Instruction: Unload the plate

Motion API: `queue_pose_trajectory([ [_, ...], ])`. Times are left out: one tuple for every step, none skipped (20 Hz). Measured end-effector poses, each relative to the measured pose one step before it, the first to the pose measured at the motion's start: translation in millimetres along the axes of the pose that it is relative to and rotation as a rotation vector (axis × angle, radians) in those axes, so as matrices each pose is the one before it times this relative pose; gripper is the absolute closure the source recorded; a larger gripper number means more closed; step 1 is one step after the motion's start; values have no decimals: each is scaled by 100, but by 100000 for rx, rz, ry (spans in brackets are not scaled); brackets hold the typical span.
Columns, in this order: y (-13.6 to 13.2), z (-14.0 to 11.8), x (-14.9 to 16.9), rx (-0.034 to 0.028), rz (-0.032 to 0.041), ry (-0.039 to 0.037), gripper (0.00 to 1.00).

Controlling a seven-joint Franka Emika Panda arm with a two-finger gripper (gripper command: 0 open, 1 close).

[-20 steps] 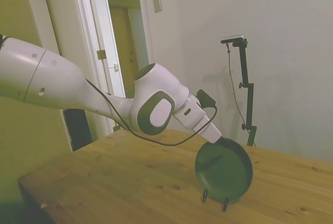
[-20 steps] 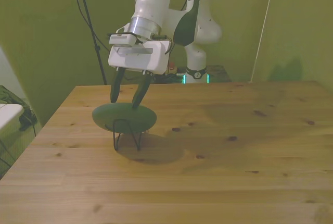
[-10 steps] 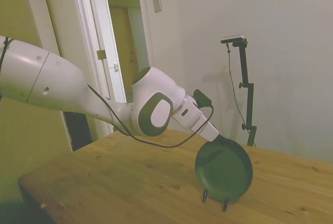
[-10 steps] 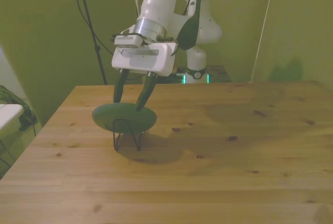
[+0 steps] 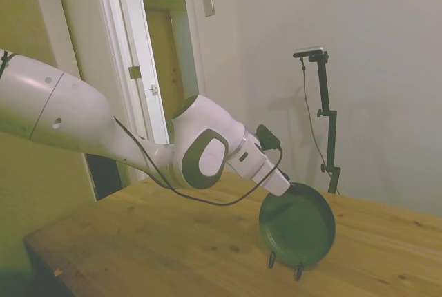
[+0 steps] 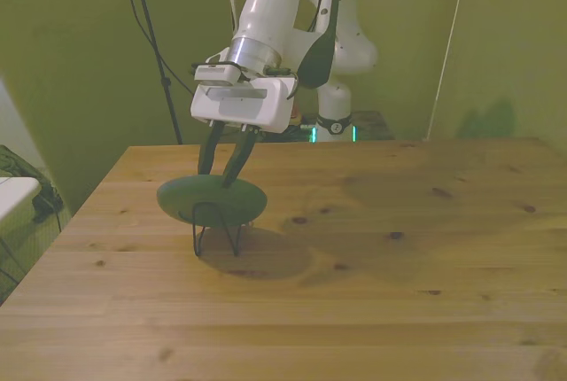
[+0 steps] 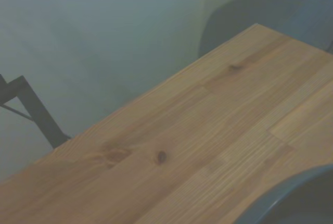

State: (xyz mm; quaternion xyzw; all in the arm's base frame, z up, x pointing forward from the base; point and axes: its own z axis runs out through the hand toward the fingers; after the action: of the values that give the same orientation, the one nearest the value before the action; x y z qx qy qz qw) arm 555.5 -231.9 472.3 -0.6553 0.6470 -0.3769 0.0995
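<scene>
the plate (image 5: 298, 224) is seen standing nearly on edge in the thin black wire stand (image 6: 215, 230), which rests on the wooden counter (image 6: 372, 275). the pincer (image 6: 221, 171) is placed at the plate's upper rim, reached down from above the stand.

compared with a second ago, the two dark fingers (image 6: 236, 159) are seen drawn closer together: they were spread wide over the rim then, and a slightly narrower gap is now left between them, with the rim taken in between. whether the pads are already pressed firmly on the rim cannot be told; the pincer is judged to be closing on the plate, or just closed on it. the wrist has also been tilted a little since then, while the plate and the stand have not been shifted. the grasp step is therefore judged to be still under way, with the lifting of the plate out of the stand not yet begun.

the plate is round, dark green and matte, with a shallow raised rim; a curved slice of it (image 7: 291, 203) is caught in the wrist view, over the counter. the stand is made of bent wire with small feet. the counter is of pale planked wood with dark knots.
</scene>
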Motion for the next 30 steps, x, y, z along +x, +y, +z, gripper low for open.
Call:
queue_pose_trajectory([
  [38, 52, 98, -95, 365, 137, 100],
  [11, 49, 80, -49, 296, 109, 100],
  [24, 56, 75, -77, 183, 96, 100],
  [1, 50, 54, -37, 120, 74, 100],
  [-14, 50, 38, -17, 116, 54, 100],
  [-11, 60, 35, -30, 88, 52, 100],
  [-13, 66, 49, -29, 66, 73, 100],
  [-38, 61, 65, 17, 56, 104, 100],
  [-50, 60, 77, 38, 57, 120, 100],
  [-52, 58, 70, 43, 77, 113, 100],
  [-25, 40, 47, 13, 31, 74, 100],
  [-10, 38, 27, -12, 18, 41, 100],
  [-19, 10, 9, 22, -1, 18, 100],
  [-40, 9, 15, 62, -5, 35, 100],
  [-23, 10, 9, 28, -4, 18, 100],
  [-26, -11, 14, 53, 5, 28, 100],
  [-40, -22, 20, 92, 5, 44, 100],
  [-62, -33, 33, 127, 8, 62, 100],
  [-83, -45, 44, 181, 13, 90, 100],
  [-97, -56, 52, 209, 20, 104, 100],
  [-102, -58, 54, 225, 48, 108, 100],
  [-136, -78, 60, 292, 31, 128, 100],
  [-172, -104, 72, 373, 74, 157, 100],
  [-199, -133, 78, 435, 93, 171, 100],
  [-230, -205, 59, 550, 29, 159, 100],
  [-303, -283, 50, 730, -31, 168, 100],
  [-342, -396, 17, 871, -54, 128, 100],
  [-375, -502, 7, 953, 3, 99, 100],
  [-375, -564, -26, 635, 70, -19, 100],
  [-383, -620, -49, 134, 231, -156, 100],
])
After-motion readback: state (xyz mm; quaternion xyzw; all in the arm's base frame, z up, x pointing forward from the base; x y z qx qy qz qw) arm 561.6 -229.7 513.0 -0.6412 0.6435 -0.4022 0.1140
